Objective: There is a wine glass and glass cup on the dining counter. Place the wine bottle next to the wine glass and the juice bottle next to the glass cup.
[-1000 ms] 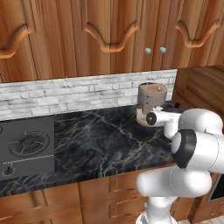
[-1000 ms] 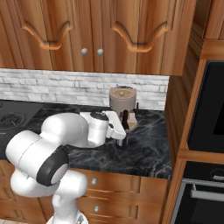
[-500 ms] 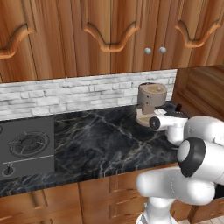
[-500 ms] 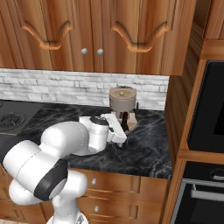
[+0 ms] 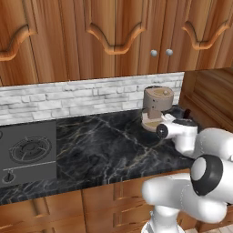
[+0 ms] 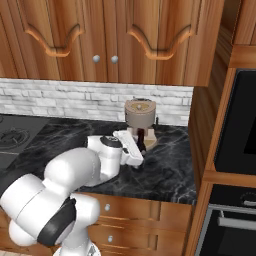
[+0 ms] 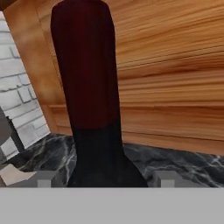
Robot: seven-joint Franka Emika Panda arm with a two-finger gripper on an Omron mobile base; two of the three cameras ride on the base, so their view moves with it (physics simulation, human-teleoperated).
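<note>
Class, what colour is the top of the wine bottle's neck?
Dark red above a black shoulder on the wine bottle, clearest in the hand view.

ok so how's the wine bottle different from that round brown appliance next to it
The wine bottle is slim and near black with a dark red neck; the brown appliance is a stout tan drum on a pale base. The claw straddles the bottle; the appliance has nothing around it. Both stand upright on the black marble counter.
</note>
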